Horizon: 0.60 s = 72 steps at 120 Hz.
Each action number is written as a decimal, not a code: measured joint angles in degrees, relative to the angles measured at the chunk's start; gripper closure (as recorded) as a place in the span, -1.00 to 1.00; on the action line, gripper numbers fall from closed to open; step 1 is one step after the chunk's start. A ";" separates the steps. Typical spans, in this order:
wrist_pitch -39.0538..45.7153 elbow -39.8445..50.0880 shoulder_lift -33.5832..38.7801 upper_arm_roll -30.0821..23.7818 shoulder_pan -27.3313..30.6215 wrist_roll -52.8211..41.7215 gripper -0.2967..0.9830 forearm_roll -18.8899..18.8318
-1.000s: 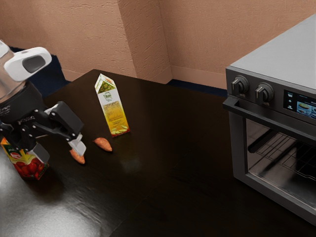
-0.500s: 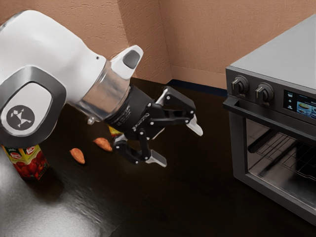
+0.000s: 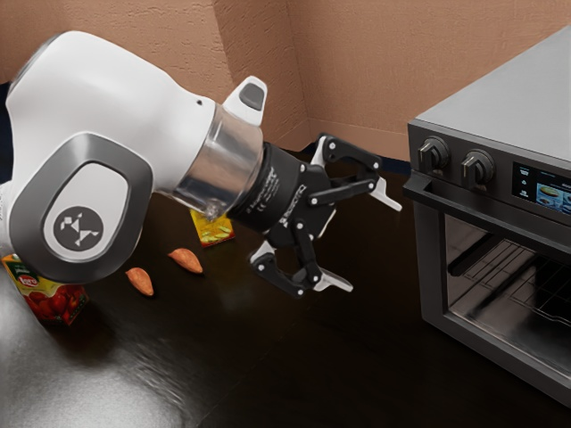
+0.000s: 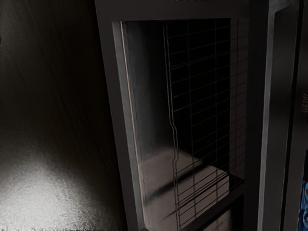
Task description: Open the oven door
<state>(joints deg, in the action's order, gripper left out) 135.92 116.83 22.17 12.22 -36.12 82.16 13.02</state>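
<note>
My gripper (image 3: 368,242) is open, its two fingers spread wide with nothing between them, just short of the oven in the exterior view. The grey oven door (image 3: 434,267) stands closed at the exterior view's right, with its dark bar handle (image 3: 482,217) across the top, below the knobs. A gap separates the fingers from the handle. In the wrist view the oven door (image 4: 118,120) has a glass window with wire racks behind it, and the long handle (image 4: 279,120) runs beside that window.
On the dark table (image 3: 294,357) lie two orange-brown sweet potatoes (image 3: 186,260) (image 3: 140,282). A red-and-yellow carton (image 3: 58,299) and a yellow carton (image 3: 212,228) stand partly behind the arm. Two knobs (image 3: 434,153) (image 3: 478,167) and a display (image 3: 542,189) are above the handle.
From the exterior view's left, my arm has swung across toward the oven, bringing the open gripper close to the door. The oven and the things on the table have stayed put.
</note>
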 joint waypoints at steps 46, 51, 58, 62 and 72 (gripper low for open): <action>1.88 -2.88 -5.08 -1.88 -0.38 7.75 -0.53 0.55; 1.99 -3.57 -5.97 -2.18 -0.38 8.32 -0.53 0.72; 2.16 -4.55 -7.17 -2.56 -0.39 9.04 -0.53 0.87; 2.26 -4.91 -7.70 -2.68 -0.39 9.42 -0.53 0.95; 2.46 -5.33 -8.67 -2.77 -0.38 10.27 -0.53 1.33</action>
<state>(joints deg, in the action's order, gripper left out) 138.37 111.50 13.50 9.45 -36.50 92.43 14.35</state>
